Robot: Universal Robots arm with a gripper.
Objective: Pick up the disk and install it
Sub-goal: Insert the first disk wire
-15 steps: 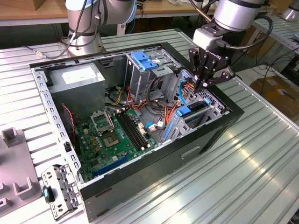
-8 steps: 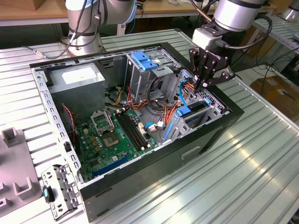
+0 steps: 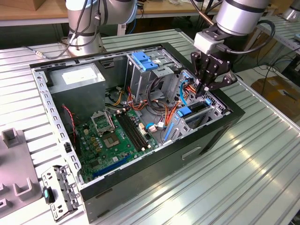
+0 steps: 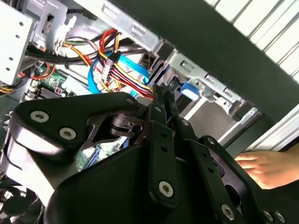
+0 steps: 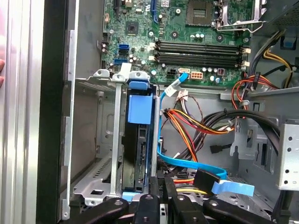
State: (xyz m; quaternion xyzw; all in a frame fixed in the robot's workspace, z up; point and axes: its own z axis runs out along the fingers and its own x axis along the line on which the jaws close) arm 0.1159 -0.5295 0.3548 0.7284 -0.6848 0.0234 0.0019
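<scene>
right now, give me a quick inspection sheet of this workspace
surface: ribbed metal table bearing an open computer case
job's things: disk with light blue bracket stands on edge in the drive bay, beside the case's side wall
clutter: loose metal bracket and grey fixtures on the table
grippers: gripper shut, tips at the disk's end inside the case
cables: blue data cable, red-yellow-black power wires beside the bay
surroundings: a person's hand near the case; second arm base behind
</scene>
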